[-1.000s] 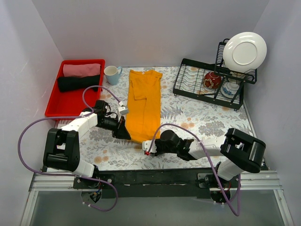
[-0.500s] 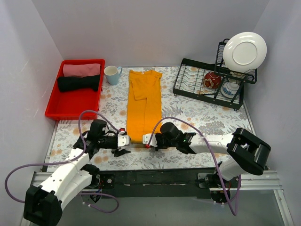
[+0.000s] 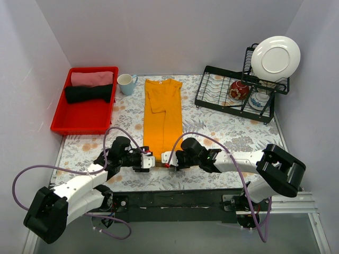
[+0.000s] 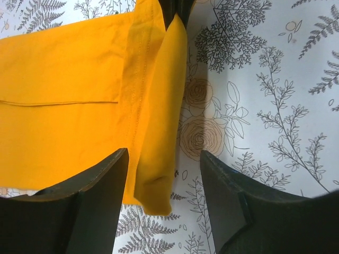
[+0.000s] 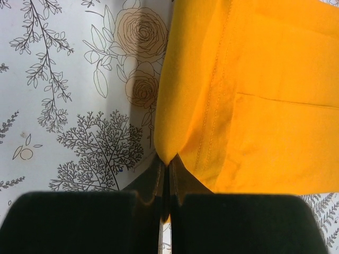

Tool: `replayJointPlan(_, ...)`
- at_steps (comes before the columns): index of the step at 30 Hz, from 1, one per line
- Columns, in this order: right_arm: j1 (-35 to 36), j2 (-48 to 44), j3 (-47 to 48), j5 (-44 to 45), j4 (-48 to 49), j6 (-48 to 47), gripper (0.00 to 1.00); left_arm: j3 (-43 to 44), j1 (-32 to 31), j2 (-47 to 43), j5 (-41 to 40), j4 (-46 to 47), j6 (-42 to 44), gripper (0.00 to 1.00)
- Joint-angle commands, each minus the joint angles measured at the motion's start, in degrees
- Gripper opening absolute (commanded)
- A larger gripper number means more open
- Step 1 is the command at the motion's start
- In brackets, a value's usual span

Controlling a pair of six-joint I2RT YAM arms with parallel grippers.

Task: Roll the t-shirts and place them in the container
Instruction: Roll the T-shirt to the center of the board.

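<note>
- Pinching the near right corner of the orange t-shirt (image 3: pixel 162 114), folded long on the table (image 3: pixel 222 135), my right gripper (image 5: pixel 165 161) is clamped shut.
- My left gripper (image 4: pixel 164 159) straddles the left corner, jaws apart (nothing gripped).
- Step: gripping the hem; next, close left, roll away evenly.

Bright, even light; soft shadows beside the orange t-shirt (image 4: pixel 69 95); wrist views sharp.

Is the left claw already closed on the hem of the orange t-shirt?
No, the left claw stands open, its fingers apart on both sides of the orange t-shirt hem.
</note>
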Motion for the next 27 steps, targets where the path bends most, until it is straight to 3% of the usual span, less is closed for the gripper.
replayJointPlan(1, -0.38, -1.92, 0.26, -2.17, 0.09, -0.88, 0.01, -0.77, -0.87, 2.31, -1.77, 4.47, 1.99, 0.5)
replayJointPlan(7, -0.73, -1.13, 0.87, -2.35, -0.17, -0.97, 0.01, -0.42, -1.49, 3.28, -1.95, 4.31, 2.34, 0.36)
replayJointPlan(14, -1.17, 0.63, 3.51, -2.26, -0.96, -0.18, 0.01, -3.31, -1.93, 3.37, -3.08, 2.72, 5.15, 0.31)
replayJointPlan(18, -1.34, 0.72, 4.48, -2.08, -3.32, -1.49, 0.01, -3.67, -2.1, 3.9, -7.65, 0.45, 5.25, 0.0)
replayJointPlan(23, -2.04, -0.6, 5.88, -4.63, -8.86, -2.73, 0.01, 0.89, -2.01, 1.53, -7.75, -6.93, -1.69, 0.0)
replayJointPlan(27, -4.77, -0.95, 9.13, -9.01, -17.56, -2.37, 0.01, 7.03, -2.01, 0.29, -4.85, -19.04, -3.11, 0.0)
